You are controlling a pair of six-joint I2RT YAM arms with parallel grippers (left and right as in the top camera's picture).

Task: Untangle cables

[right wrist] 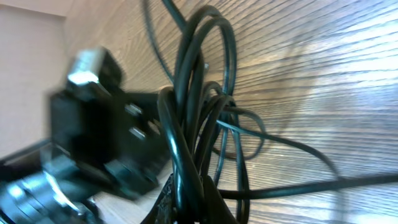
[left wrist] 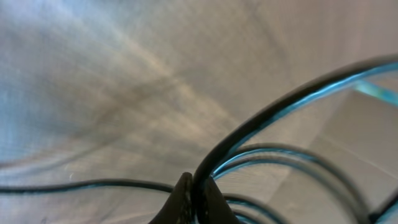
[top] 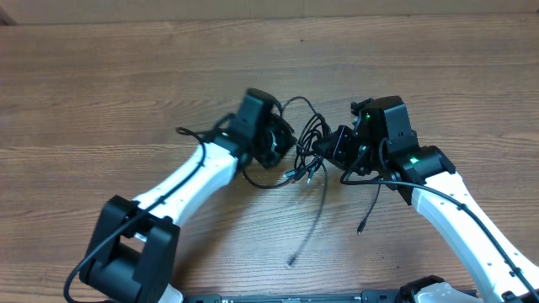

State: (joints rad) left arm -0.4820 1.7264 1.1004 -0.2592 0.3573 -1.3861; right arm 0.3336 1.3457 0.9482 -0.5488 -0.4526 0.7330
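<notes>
2 robot arms meet over a knot of thin black cables [top: 310, 150] on the wooden desk [top: 126, 76], just right of centre in the overhead frame, with the untangling at its grip-and-separate step. The left pincer [left wrist: 194, 190] is clenched on 1 strand, which rises from between its tips at the bottom of the left wrist view and arcs to the upper right, with other loops blurred behind it. The right pincer [right wrist: 186, 202] is likewise clamped, its tips at the bottom of the right wrist view pinching a bunch of several loops; how many strands sit inside the grip cannot be told. The 2 pincers face each other closely across the knot. 2 loose ends trail toward the lower edge of the overhead frame: the longer tail [top: 307, 223] ends in a small plug at lower centre, and the shorter tail [top: 368, 210] lies beside the right arm. With both sides of the clump gripped, the next move appears to call for opening the left pincer to let go of its single strand, while the right keeps holding the bunch.
</notes>
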